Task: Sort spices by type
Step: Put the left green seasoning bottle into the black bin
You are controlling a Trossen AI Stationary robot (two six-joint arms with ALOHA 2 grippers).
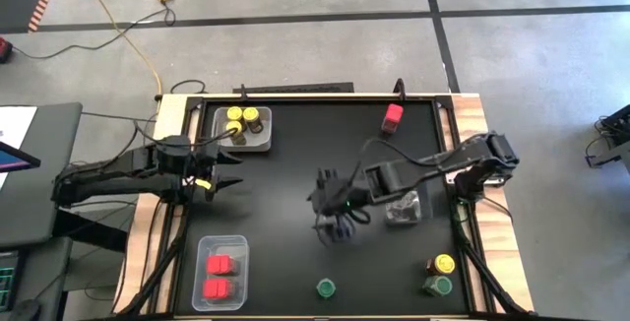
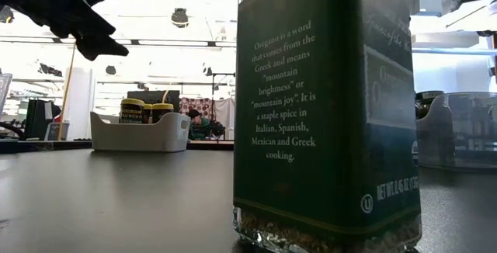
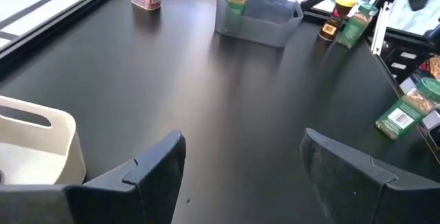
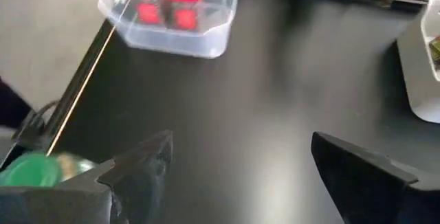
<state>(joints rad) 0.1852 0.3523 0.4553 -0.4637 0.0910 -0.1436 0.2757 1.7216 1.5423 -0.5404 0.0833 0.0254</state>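
Right gripper (image 1: 335,230) spread wide over bare black table (image 1: 295,173) near the middle, grasping nothing, touching nothing; green-lidded jar (image 1: 326,288) standing upright just nearer, at the near edge. Left gripper (image 1: 224,173) half open and empty too, hovering at the left beside the far-left bin (image 1: 264,144) of upright yellow-lidded jars (image 1: 242,124). Elsewhere: red containers (image 1: 220,275) standing upright in the near-left bin (image 1: 240,247), one red container (image 1: 393,116) upright alone at the far side, a yellow-lidded jar (image 1: 442,263) and a green-lidded one (image 1: 439,285) at the near right corner.
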